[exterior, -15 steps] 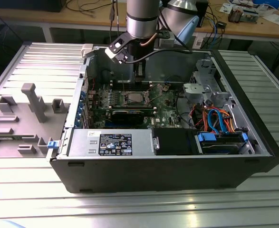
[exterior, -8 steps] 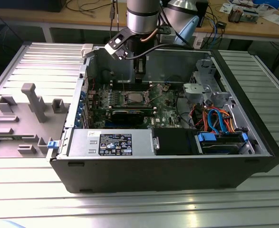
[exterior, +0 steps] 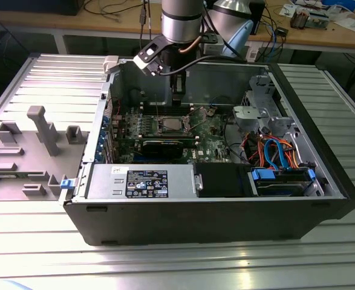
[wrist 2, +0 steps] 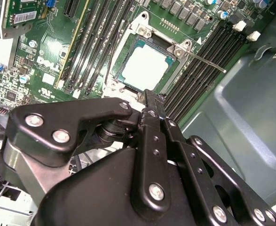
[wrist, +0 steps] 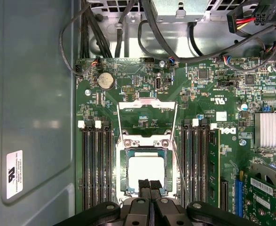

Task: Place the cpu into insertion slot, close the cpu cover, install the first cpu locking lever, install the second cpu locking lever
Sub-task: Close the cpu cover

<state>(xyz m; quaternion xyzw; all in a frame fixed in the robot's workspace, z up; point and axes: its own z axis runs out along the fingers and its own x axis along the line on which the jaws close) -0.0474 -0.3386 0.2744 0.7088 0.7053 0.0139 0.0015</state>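
The cpu [wrist: 146, 170] lies flat in the insertion slot [wrist: 121, 165] on the green board, its silvery face up; it also shows in the second wrist view [wrist 2: 145, 66] and the exterior view [exterior: 169, 125]. The cpu cover [wrist: 147, 102] is swung open away from the socket, with green board showing through its window. A thin locking lever [wrist 2: 203, 61] sticks out unlatched beside the socket; the first wrist view shows it too [wrist: 177, 162]. My gripper [wrist: 149, 183] is shut with nothing in it, its tips just over the cpu's edge [wrist 2: 149, 96]. In the exterior view it hangs inside the case [exterior: 176, 99].
Black memory slots [wrist: 98, 165] flank the socket on both sides. A long black expansion card [exterior: 165, 145], a grey power supply box [exterior: 141, 181] and a blue drive bay [exterior: 283, 178] with cables fill the case. The case wall [wrist: 34, 94] stands close by. Grey fixtures [exterior: 38, 130] sit on the table.
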